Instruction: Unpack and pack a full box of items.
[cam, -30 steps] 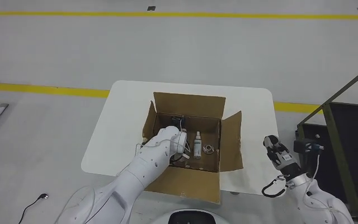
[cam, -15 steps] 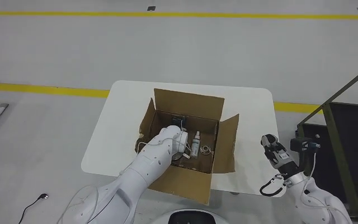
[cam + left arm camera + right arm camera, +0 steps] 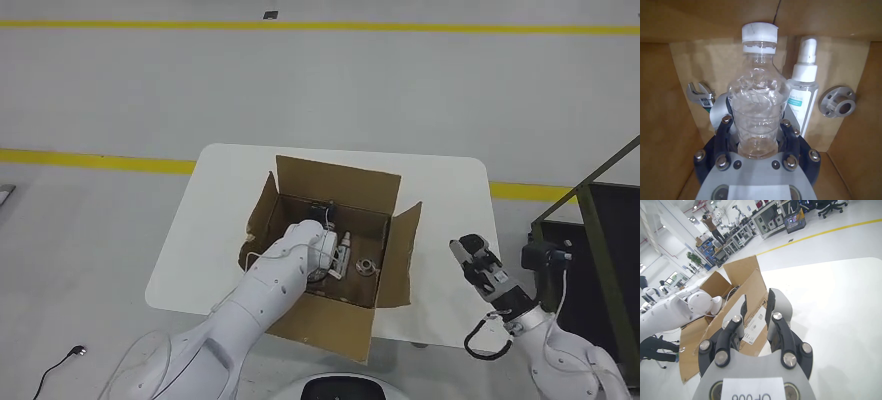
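Inside the cardboard box (image 3: pixel 340 188) at the middle of the top view, the left gripper (image 3: pixel 756 121) is clamped around the lower half of a clear water bottle (image 3: pixel 757 89), whose white cap points at the box wall. A spray bottle (image 3: pixel 803 89) lies just beside it, then a round metal fitting (image 3: pixel 837 104); on the other side is a wrench (image 3: pixel 700 92), its handle hidden behind a finger. The right gripper (image 3: pixel 755 308) hangs over the table (image 3: pixel 450 190) at the top view's lower right, near the box's right flap, fingers slightly parted and empty.
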You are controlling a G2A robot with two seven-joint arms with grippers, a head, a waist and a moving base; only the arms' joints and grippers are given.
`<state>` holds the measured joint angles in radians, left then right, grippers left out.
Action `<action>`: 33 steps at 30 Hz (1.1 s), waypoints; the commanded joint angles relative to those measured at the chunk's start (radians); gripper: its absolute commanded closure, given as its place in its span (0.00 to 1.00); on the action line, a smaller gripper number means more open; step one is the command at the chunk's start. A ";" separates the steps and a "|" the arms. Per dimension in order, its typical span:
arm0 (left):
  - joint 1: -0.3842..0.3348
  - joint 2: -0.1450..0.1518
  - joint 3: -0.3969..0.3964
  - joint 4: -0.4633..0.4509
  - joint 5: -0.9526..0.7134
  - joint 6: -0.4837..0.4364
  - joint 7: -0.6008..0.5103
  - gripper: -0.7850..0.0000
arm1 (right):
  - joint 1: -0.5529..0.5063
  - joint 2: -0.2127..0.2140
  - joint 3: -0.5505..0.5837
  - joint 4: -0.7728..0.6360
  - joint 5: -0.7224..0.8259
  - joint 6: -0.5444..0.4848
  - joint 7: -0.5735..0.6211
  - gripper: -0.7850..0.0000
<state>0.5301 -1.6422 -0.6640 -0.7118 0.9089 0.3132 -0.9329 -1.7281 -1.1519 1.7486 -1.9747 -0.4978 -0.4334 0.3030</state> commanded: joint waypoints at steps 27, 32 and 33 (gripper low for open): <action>0.359 0.180 -0.330 -0.795 0.279 -0.053 -0.306 1.00 | 0.124 0.008 -0.184 0.040 0.082 0.201 0.237 1.00; 0.375 0.186 -0.359 -0.883 0.270 -0.073 -0.324 1.00 | 0.113 0.008 -0.158 0.043 0.144 0.160 0.194 1.00; 0.377 0.187 -0.364 -0.898 0.268 -0.074 -0.327 1.00 | 0.112 0.009 -0.152 0.046 0.153 0.154 0.190 1.00</action>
<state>0.9054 -1.4561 -1.0243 -1.5972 1.1788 0.2399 -1.2580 -1.6153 -1.1437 1.5917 -1.9306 -0.3536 -0.2739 0.4967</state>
